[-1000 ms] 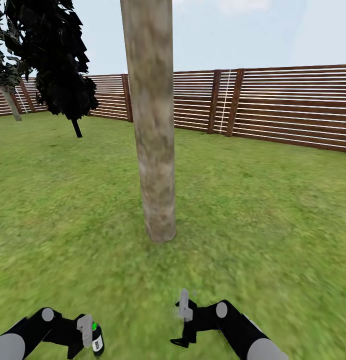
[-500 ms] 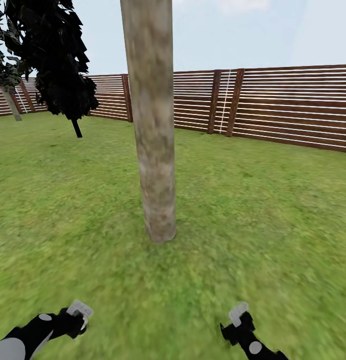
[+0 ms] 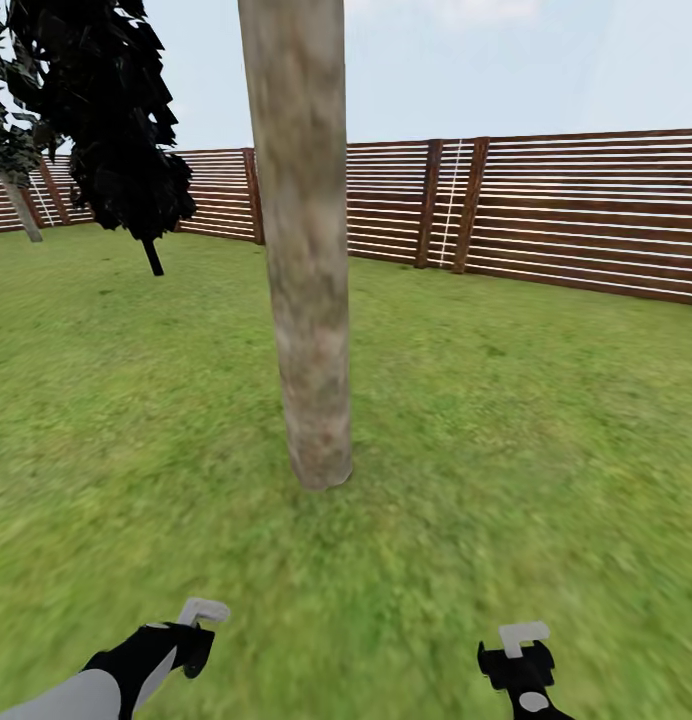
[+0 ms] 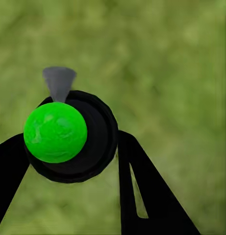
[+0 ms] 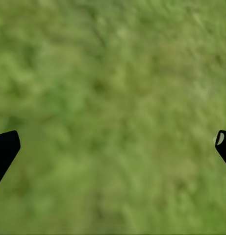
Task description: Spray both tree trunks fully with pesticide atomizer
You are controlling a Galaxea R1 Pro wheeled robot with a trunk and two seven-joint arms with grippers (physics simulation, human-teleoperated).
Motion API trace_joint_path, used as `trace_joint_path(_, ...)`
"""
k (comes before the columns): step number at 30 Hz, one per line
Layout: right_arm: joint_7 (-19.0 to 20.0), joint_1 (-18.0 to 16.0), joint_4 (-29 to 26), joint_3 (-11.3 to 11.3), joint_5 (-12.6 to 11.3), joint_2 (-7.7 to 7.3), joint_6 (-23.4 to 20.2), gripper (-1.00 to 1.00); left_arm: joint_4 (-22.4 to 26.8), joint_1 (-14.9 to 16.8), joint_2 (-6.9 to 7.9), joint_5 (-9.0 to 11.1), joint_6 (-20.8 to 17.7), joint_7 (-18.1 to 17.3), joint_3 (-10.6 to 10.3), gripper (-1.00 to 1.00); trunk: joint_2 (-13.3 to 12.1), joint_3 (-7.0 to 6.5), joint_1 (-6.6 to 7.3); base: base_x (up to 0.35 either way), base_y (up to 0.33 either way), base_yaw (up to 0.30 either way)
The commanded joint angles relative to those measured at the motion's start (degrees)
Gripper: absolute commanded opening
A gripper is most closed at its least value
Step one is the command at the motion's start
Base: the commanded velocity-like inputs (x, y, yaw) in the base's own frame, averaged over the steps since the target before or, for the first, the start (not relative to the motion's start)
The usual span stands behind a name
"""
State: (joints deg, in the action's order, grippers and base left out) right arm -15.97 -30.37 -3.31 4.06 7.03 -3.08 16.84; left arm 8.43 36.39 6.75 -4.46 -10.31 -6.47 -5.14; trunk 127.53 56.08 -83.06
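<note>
A thick pale tree trunk [image 3: 306,250] rises from the lawn straight ahead, its canopy above the head view. Far back at the left edge stands a second pale trunk [image 3: 24,215] under dark leaves. In the left wrist view the pesticide atomizer [image 4: 88,142] is seen end-on between the black fingers: a round black body, a bright green top and a grey nozzle. My left gripper [image 4: 71,142] is shut on it above grass. My left arm [image 3: 136,660] sits low at the left. My right gripper [image 5: 113,147] is open over grass, and the right arm [image 3: 521,670] is low at the right.
A near-black tree [image 3: 116,120] on a thin dark stem stands at the back left. A reddish-brown slatted fence [image 3: 546,210] closes the lawn behind. Green grass [image 3: 506,440] spreads on both sides of the near trunk.
The right arm has swung outward, and both arms have turned their grippers down toward the grass. The atomizer, seen in the left hand a second ago, is now hidden under that hand in the head view.
</note>
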Motion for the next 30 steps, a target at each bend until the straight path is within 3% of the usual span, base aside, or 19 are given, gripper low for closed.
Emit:
trace_joint_path(1,-0.51,-0.04,0.06,0.36,0.38,0.04,-0.05,1.00,0.47,0.00,-0.22,-0.44,-0.30,-0.16,-0.32,-1.00,0.02,0.05,-0.02,0.304,-0.079,0.000)
trace_joint_path(7,-0.55,-0.04,0.15,0.34,0.33,0.05,-0.06,1.00,3.62,0.11,-2.01,-0.39,-0.99,-0.13,-0.49,-1.00,0.02,0.05,-0.02,0.239,-0.204,0.000)
trace_joint_path(15,-0.54,0.04,0.18,0.33,0.35,0.01,-0.07,1.00,12.17,0.29,-2.19,-0.05,-7.55,-0.62,-0.49,-1.00,0.02,0.05,-0.02,-0.006,-0.272,0.000)
trace_joint_path(20,-0.55,0.05,0.16,0.32,0.35,0.01,-0.07,1.00,20.86,0.59,-2.35,3.43,-14.24,-0.73,-0.65,-1.00,0.02,0.05,-0.02,-0.013,-0.223,0.000)
trace_joint_path(24,-0.55,0.05,0.15,0.33,0.35,0.01,-0.09,1.00,23.14,0.89,-3.71,3.80,-18.99,-0.82,-0.80,-1.00,0.02,0.05,-0.02,0.276,-0.173,0.000)
trace_joint_path(30,-0.55,0.05,0.15,0.33,0.35,0.09,-0.08,1.00,26.42,1.05,-3.94,3.84,-20.25,-0.91,-0.79,-1.00,0.02,0.05,-0.02,0.268,-0.054,0.000)
